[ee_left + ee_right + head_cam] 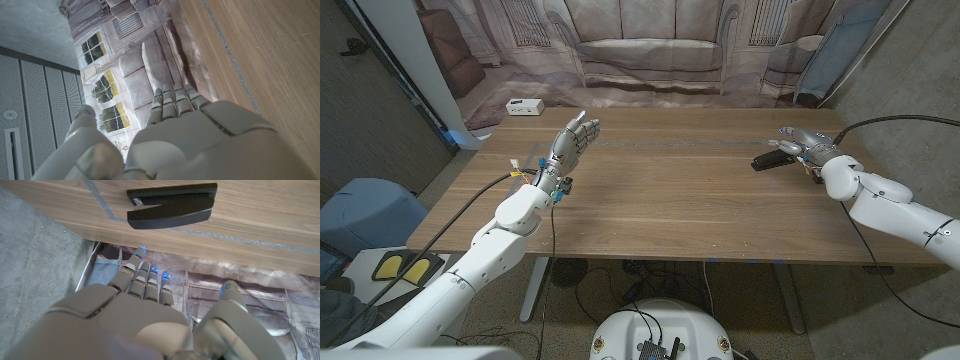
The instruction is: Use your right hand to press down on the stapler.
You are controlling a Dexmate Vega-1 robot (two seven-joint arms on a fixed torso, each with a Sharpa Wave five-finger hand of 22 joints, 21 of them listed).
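So the right hand (802, 146) is hovering just beside the black stapler (769, 159) near the table's (680, 200) far right edge, fingers spread and holding nothing, looks like it's lining up and needs to come down on top next.

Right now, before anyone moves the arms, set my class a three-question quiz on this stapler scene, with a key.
1. True or false: the right hand already presses the black stapler.
2. Which hand is nearer the stapler? A) left hand B) right hand
3. Fill in: the stapler lies on the wooden ____.

Key: 1 false; in the right wrist view the fingers are spread, apart from the stapler. 2 B. 3 table.
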